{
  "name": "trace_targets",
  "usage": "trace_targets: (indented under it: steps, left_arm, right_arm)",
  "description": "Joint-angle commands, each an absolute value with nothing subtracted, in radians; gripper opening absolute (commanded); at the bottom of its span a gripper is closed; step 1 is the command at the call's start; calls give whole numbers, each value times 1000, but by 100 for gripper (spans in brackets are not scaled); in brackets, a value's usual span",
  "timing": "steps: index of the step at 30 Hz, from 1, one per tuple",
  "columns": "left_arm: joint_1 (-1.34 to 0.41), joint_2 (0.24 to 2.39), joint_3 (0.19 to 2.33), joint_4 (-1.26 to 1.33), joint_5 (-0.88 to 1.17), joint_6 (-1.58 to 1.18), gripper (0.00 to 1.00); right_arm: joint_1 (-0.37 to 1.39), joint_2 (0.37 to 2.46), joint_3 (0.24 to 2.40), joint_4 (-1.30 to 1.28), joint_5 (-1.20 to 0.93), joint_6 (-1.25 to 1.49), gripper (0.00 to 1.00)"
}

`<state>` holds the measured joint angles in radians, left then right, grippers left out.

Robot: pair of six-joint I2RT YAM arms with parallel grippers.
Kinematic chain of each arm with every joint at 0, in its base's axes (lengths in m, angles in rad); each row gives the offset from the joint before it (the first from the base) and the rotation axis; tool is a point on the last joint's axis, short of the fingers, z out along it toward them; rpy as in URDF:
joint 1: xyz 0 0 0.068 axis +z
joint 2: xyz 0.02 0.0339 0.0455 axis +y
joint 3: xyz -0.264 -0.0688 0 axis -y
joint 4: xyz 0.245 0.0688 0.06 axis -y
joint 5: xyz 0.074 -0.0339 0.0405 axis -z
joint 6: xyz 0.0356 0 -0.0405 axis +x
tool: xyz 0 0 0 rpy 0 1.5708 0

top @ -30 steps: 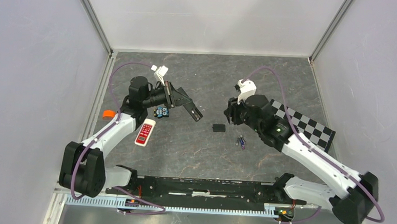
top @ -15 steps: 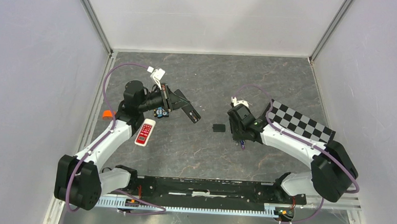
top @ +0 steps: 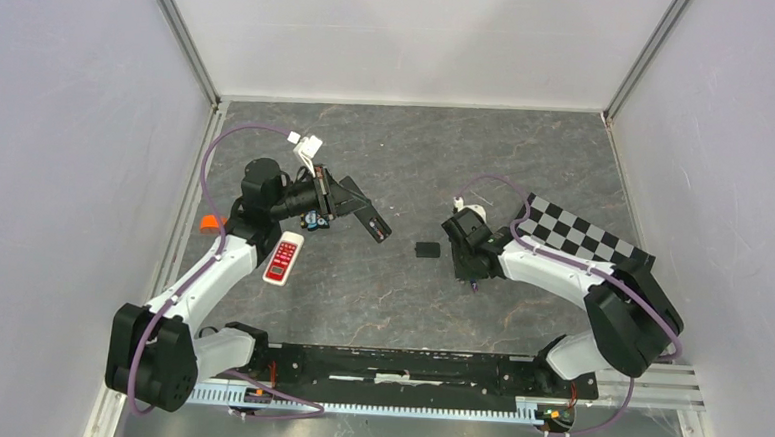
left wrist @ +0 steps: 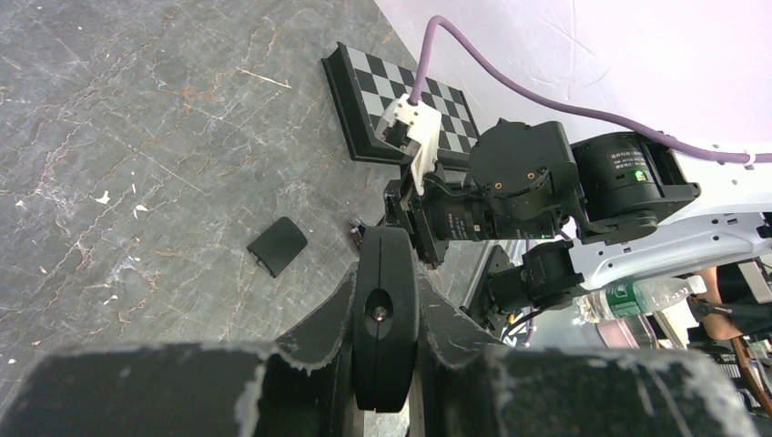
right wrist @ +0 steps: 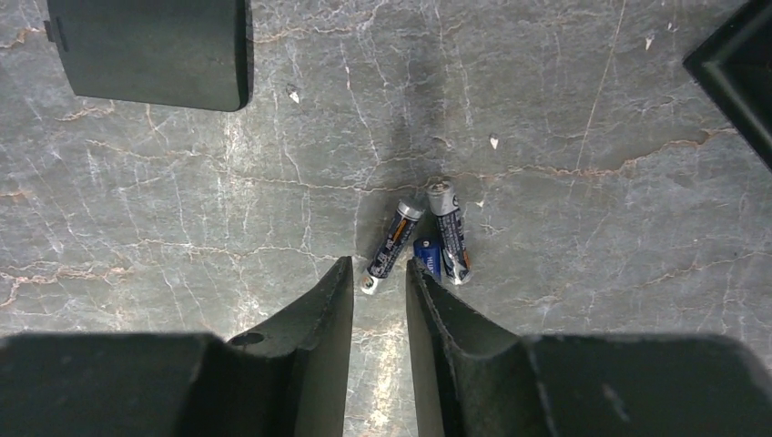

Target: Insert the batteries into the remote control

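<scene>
Batteries (right wrist: 393, 248) flat; lengthwise — toward fingers (right wrist: 319, 337)

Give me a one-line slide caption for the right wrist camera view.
Right gripper, jaws slightly apart, tips at the loose batteries on the grey tabletop, a black cover beyond.

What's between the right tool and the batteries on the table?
Nothing visible. The batteries lie on bare tabletop just ahead of the right tool, its tips apart; the black cover sits off to the side.

A black remote control (left wrist: 386, 264) is clamped edge-on in the left end effector (left wrist: 385, 337). A black cover (left wrist: 278, 246) is seen lying on the grey worktop (left wrist: 137, 137), near a checkerboard (left wrist: 369, 100).
</scene>
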<state>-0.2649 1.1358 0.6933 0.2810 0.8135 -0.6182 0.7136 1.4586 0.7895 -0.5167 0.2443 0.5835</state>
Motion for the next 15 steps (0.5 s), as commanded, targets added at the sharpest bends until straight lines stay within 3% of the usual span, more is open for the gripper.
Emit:
trace_targets:
  steps: [1,15]
  left_arm:
    - [-262,1103,695,295,815,-578,2]
    - [-262,1106,697,295,798,-582,2]
  right_arm:
    - [710,1471,785,-462,236,608,31]
    - [704,1511,773,-452,252,608,27]
